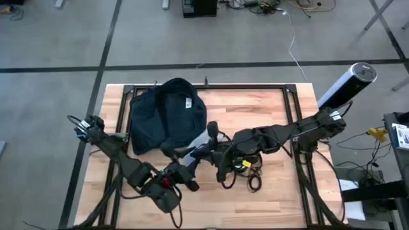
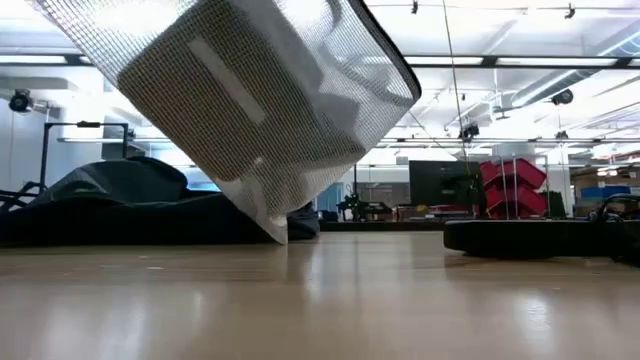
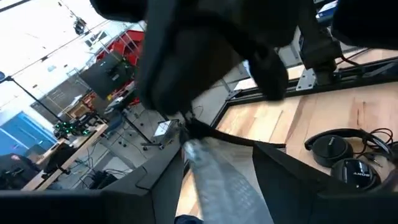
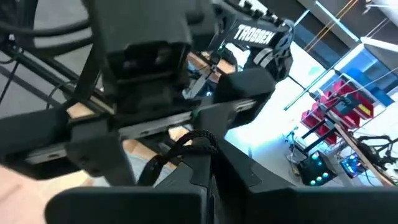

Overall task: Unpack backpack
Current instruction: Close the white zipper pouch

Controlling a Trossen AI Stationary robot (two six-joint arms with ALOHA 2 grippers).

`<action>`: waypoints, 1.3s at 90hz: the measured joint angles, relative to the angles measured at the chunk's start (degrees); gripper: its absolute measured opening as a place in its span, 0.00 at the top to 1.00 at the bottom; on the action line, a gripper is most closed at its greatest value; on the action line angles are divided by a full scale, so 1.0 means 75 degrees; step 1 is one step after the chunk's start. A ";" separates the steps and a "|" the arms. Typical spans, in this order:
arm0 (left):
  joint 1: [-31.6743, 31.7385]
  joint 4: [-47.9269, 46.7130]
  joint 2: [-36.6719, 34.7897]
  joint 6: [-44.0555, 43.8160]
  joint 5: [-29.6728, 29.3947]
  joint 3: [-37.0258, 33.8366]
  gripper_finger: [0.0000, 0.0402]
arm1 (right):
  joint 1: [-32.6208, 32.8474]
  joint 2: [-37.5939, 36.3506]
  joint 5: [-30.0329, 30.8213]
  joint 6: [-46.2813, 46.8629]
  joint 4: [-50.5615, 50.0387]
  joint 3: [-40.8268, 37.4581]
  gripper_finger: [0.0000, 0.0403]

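**Both grippers meet over a mesh pouch beside the backpack**

In the high view a pair of black headphones (image 1: 246,167) with looped cables lies just right of centre, partly under the right arm; a white cylinder (image 1: 346,85) stands off the table's upper right corner; the two arms cross mid-table and hide most of what they hold. The silvery-grey mesh pouch (image 2: 262,95) hangs tilted, filling the upper left of the low view, one corner close to the wood. The left gripper (image 1: 203,148) stands wide open with the pouch between its fingers; the right gripper (image 1: 217,153) sits close against it, and its fingers cannot be told. The backpack (image 1: 165,114), dark navy, floppy and rounded, white label showing, lies flat on the table (image 1: 268,115) at upper left.
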 joint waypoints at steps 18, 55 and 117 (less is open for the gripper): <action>-0.0007 -0.0017 0.0000 0.0031 0.0026 0.0000 0.63 | 0.0000 -0.0012 0.0025 0.0001 -0.0043 0.0029 1.00; -0.0264 -0.0041 -0.0162 0.0139 0.0113 -0.0015 0.99 | -0.0038 -0.0108 0.0163 0.0438 -0.1034 0.0032 1.00; -0.0932 -0.0079 -0.0871 0.0670 0.0796 -0.0015 1.00 | -0.0015 -0.0358 -0.0788 0.1111 -0.1834 0.0005 1.00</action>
